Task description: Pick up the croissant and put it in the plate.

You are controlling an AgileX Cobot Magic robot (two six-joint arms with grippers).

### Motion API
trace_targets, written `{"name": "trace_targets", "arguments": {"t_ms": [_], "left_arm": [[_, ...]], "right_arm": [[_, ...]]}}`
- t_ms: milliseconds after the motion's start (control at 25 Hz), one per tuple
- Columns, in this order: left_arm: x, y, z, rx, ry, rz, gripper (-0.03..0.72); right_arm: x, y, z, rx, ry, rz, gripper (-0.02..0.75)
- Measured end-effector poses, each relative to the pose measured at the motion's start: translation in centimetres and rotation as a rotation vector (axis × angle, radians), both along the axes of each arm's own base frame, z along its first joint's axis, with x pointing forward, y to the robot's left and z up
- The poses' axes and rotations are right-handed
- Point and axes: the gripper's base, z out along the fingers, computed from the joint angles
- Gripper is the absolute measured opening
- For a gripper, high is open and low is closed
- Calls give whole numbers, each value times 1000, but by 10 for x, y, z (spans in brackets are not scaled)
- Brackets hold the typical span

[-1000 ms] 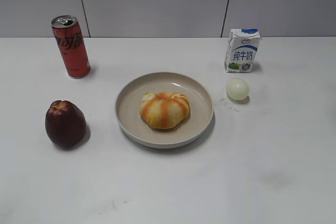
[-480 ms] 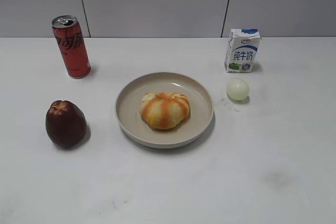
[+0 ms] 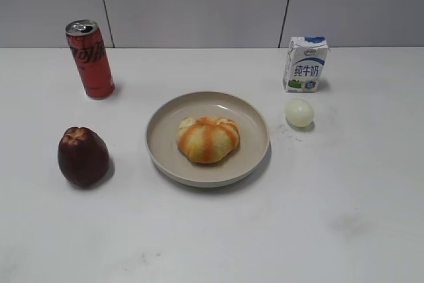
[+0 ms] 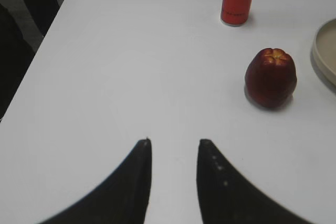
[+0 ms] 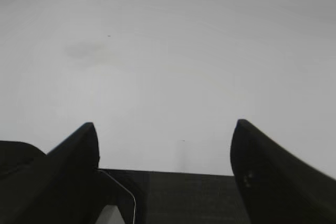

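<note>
The round, pale yellow croissant (image 3: 208, 139) with orange-brown stripes sat in the middle of the big, beige, shallow plate (image 3: 252, 116). No claw touched it. The left gripper (image 4: 173, 142) was empty, its jaws a little apart, over bare white table (image 4: 131, 66). The plate's rim lay far to its right, past the dark red apple (image 4: 270, 77). The right gripper (image 5: 165, 127) was spread wide, holding nothing. I could not tell which arm was nearer.

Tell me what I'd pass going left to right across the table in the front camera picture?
Apple → cola can → plate, with the croissant lying in it → egg → milk carton. The apple and can nearly line up, as do the egg and carton.
</note>
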Motion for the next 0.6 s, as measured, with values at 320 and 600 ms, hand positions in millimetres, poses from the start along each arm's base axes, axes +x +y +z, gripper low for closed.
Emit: {"name": "trace_targets", "arguments": {"t_ms": [320, 600], "left_arm": [[0, 0, 0, 0, 0, 0, 234], [0, 0, 0, 0, 0, 0, 234]], "right_arm": [[-35, 2, 5, -14, -243, -1, 587], [-54, 4, 5, -21, -366, 1, 587]]}}
